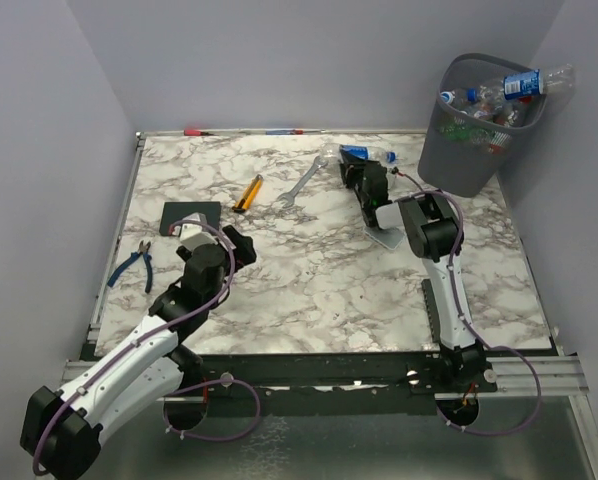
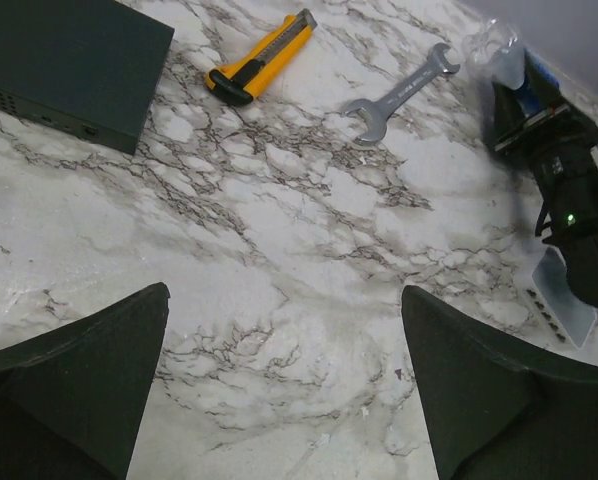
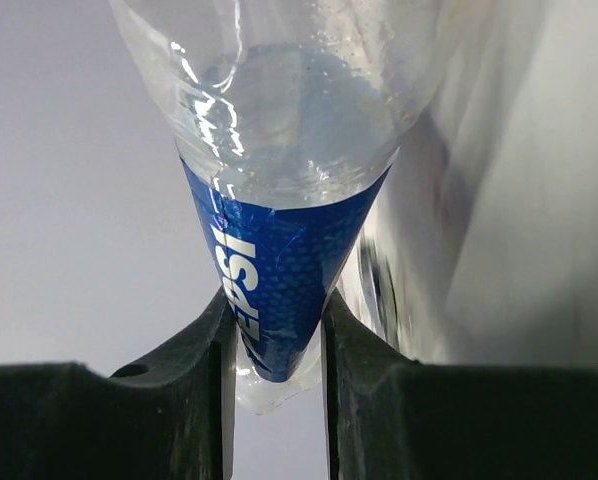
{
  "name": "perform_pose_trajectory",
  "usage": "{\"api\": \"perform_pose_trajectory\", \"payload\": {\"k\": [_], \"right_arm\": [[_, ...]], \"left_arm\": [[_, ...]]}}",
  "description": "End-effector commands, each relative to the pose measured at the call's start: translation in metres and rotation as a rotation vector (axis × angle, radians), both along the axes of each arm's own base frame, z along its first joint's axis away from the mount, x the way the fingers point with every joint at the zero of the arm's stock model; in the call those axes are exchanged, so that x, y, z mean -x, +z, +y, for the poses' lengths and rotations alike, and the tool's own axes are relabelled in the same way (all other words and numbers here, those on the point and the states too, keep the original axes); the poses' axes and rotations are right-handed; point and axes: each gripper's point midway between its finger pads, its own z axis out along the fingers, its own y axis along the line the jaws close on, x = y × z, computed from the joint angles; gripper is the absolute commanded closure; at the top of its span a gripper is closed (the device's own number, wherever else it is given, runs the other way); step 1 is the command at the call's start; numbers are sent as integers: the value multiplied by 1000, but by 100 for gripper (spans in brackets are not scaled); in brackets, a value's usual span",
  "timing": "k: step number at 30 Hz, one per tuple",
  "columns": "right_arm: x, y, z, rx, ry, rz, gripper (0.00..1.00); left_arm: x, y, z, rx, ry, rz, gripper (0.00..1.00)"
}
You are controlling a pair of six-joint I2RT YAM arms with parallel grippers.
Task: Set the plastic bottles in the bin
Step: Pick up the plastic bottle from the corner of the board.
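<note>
Your right gripper [image 3: 274, 345] was squeezed tight on a clear bottle [image 3: 279, 130] with a blue label, at the far side of the tabletop [image 1: 309, 290] near the silver wrench [image 1: 301, 182]. Your left gripper [image 2: 284, 380] was open wide with nothing in it. The other bottles [image 1: 484, 108] lay in the bin [image 1: 457, 160] at the far right corner, one poking over its rim.

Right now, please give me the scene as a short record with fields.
right pincer: shut on blue-label bottle
left pincer: open, empty
bin: far right corner, bottles inside, one Pepsi bottle across its rim
tools on table: wrench, yellow knife, blue pliers
black block: left side, near the yellow knife
</note>
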Motion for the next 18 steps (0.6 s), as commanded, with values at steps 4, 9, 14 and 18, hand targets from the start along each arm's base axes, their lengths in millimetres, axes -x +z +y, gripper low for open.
{"api": "perform_pose_trajectory", "payload": {"k": [4, 9, 14, 18], "right_arm": [[112, 53, 85, 10, 311, -147, 99], [182, 85, 119, 61, 537, -243, 100], [254, 132, 128, 281, 792, -421, 100], [313, 142, 120, 639, 969, -447, 100]], "left_arm": [[-6, 57, 22, 62, 123, -162, 1], [-6, 93, 25, 75, 128, -232, 1], [-1, 130, 15, 82, 37, -303, 1], [8, 165, -26, 102, -211, -370, 1]]}}
